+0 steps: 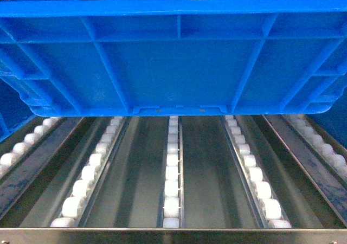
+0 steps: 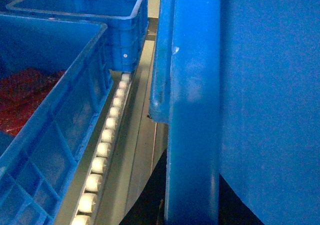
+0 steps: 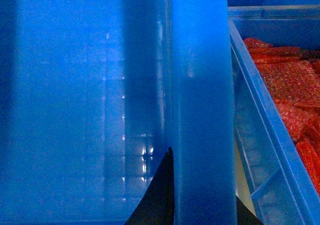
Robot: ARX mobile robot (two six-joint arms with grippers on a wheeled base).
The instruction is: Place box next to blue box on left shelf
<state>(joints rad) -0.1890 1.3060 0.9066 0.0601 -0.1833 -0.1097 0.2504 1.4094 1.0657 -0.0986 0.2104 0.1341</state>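
Observation:
The box (image 1: pixel 173 54), a large bright blue ribbed crate, fills the top of the head view and hangs tilted above the left shelf (image 1: pixel 206 179), whose white roller lanes run away from a shiny front bar. My left gripper (image 2: pixel 192 185) is shut on the box's left rim (image 2: pixel 195 85), with a black finger (image 2: pixel 147 205) on either side. Over on the other side, my right gripper (image 3: pixel 202 195) is shut on the right rim (image 3: pixel 202 85). A blue box (image 2: pixel 55 115) holding red material stands on the shelf, left of the held box, with a roller lane (image 2: pixel 107 130) between them.
A second blue crate (image 2: pixel 100 20) stands behind the left one. Another blue crate (image 3: pixel 270 135) with orange-red bags lies close on the right of the held box. The metal front bar (image 1: pixel 173 236) crosses the bottom of the head view.

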